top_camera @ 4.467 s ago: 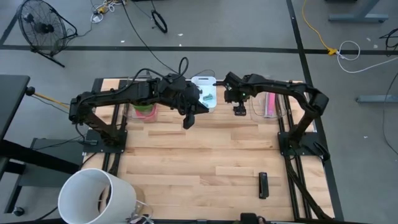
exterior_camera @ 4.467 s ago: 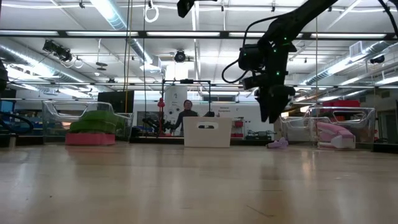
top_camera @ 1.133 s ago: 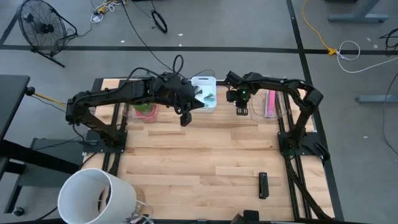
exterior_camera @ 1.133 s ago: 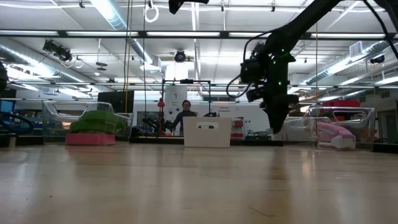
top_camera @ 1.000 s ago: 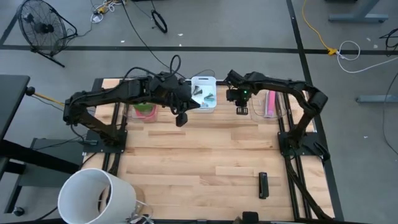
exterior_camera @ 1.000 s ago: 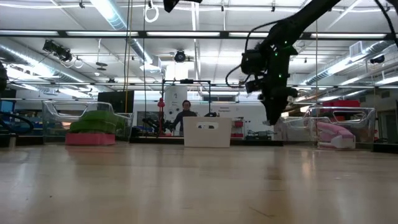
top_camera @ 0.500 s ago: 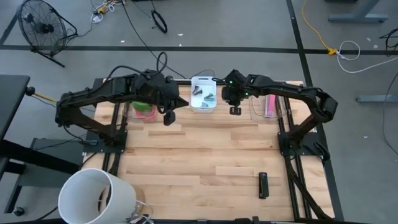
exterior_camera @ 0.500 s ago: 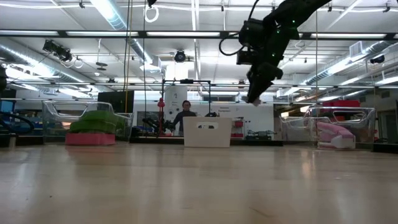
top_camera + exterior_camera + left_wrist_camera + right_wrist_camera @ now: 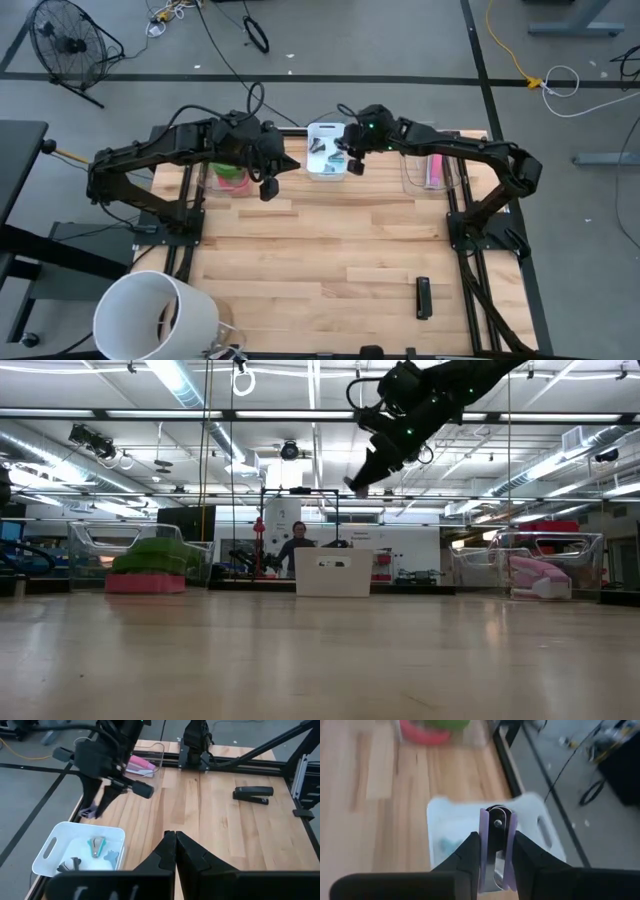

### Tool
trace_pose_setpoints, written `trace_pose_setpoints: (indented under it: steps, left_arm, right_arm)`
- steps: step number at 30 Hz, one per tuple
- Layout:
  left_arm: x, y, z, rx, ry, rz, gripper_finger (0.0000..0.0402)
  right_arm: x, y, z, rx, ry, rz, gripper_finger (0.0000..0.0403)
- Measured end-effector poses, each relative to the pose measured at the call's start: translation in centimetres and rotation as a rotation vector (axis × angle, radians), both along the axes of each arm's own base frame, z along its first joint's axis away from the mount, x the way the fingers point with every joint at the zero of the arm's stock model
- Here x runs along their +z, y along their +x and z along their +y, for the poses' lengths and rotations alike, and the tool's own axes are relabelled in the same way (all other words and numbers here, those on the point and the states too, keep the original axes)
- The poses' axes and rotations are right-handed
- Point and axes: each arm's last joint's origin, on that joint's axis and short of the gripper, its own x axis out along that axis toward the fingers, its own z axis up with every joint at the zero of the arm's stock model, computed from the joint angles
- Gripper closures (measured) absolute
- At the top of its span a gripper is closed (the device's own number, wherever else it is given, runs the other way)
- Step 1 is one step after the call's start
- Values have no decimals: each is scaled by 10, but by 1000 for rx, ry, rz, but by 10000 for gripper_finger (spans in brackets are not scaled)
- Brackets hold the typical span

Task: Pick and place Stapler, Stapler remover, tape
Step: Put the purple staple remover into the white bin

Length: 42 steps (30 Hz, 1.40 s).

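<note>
A white bin (image 9: 312, 166) sits at the table's far edge, between two clear containers; it holds a teal stapler remover (image 9: 97, 846) and a darker one beside it. The clear container on the left (image 9: 232, 175) holds the tape (image 9: 233, 176), green rings stacked on a red-pink one. The clear container on the right (image 9: 436, 168) holds pink items, too small to tell apart. The black stapler (image 9: 423, 297) lies flat on the bare wood near the front right of the table (image 9: 330, 260), well apart from every container. The right gripper (image 9: 494, 851) hangs above the white bin, its fingers (image 9: 468, 854) clamped on a purple stapler remover (image 9: 494, 845); the remover's lower end shows just inside the bottom edge of the wrist view, and it seems to be held upright between the pads. The left gripper (image 9: 170, 851) hovers high above the table, to the right of the tape container, its fingers pressed together with nothing between them. In the low view a person (image 9: 299, 546) shows far behind the bin, partly hidden.
</note>
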Motion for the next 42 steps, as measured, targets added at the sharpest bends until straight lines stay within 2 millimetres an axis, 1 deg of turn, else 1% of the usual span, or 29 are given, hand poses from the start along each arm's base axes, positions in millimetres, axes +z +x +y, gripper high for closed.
trace_pose_setpoints:
  steps: [6, 12, 20, 27, 33, 37, 42]
  left_arm:
    - [0, 0, 0, 0, 0, 0, 394]
    - [0, 0, 0, 0, 0, 0, 392]
    - [0, 0, 0, 0, 0, 0, 395]
    - [-1, 0, 0, -1, 1, 7, 395]
    - [-13, -9, -1, -29, 16, 168, 395]
    - [-19, -15, -2, -33, 4, 255, 397]
    - [-18, -18, -3, -33, 3, 263, 396]
  right_arm:
    - [9, 5, -5, 5, -42, -107, 326]
    - [3, 7, -19, -60, -12, -149, 326]
    - [-22, 11, -40, -99, 35, -114, 326]
    - [-50, 19, -51, -44, 114, -94, 326]
    - [-70, 27, -54, -17, 171, -87, 326]
    - [-76, 29, -56, -22, 203, -98, 326]
    - [-74, 31, -57, -13, 189, -129, 326]
